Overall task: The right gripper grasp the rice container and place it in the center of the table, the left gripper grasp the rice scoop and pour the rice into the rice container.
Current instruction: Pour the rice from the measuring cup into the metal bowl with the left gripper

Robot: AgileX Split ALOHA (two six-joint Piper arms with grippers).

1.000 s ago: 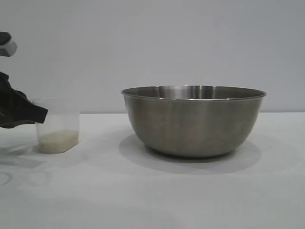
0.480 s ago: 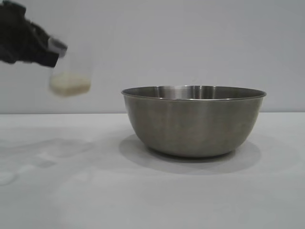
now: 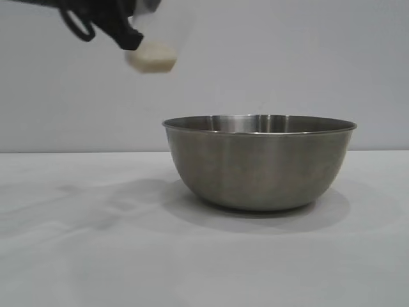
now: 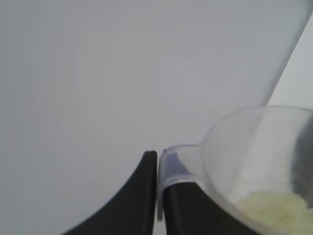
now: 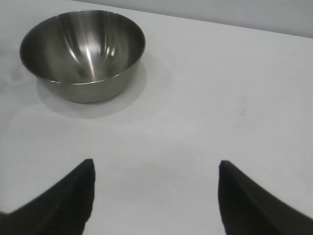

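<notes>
Carrying the rice scoop high, my left gripper clamps its handle so the rice clears the rim of the rice container mid-table — my right gripper waits apart, jaws spread, empty

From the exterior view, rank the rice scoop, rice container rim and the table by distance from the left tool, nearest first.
1. rice scoop: held in the left tool, top left, rice inside.
2. rice container: its rim sits lower and to the right of the tool.
3. table: farthest, well below the tool.
</notes>
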